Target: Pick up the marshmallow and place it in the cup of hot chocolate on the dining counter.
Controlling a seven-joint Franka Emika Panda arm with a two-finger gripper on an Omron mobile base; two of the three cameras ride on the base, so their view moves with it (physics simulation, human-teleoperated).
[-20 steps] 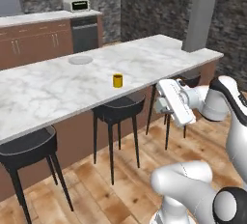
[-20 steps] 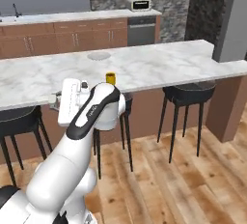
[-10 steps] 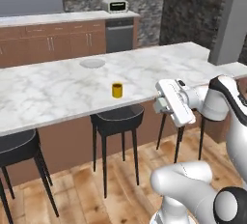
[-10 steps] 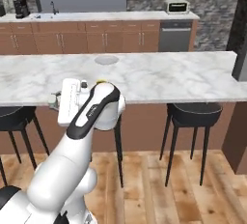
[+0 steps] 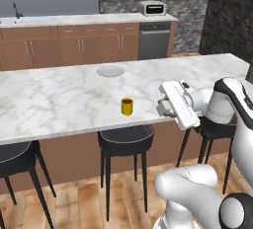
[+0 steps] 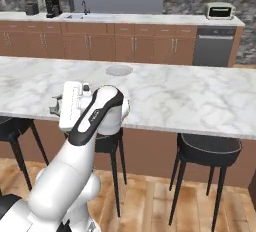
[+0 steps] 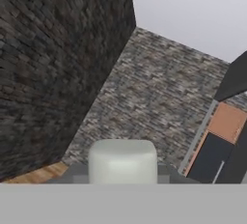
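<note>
The small yellow cylindrical cup point(image 5: 127, 106) stands at frame centre on the white marble table point(image 5: 59, 99). The jaws point(image 7: 122, 170) are clamped on a white soft block (the marshmallow point(image 7: 122, 161)), lower centre of the hand view.

marshmallow point(image 7: 122, 161): white soft block, close before the hand camera
cup point(image 5: 127, 106): small, yellow, upright
counter point(image 5: 59, 99): white marble, carrying cup

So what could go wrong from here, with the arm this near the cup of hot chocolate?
1. The gripper hangs at the front edge of the dining counter, not far from the cup of hot chocolate. A wide swing might knock it over.
2. The hand view faces a stone wall, not the counter, so a grasp may be badly aimed until the hand turns down.
</note>
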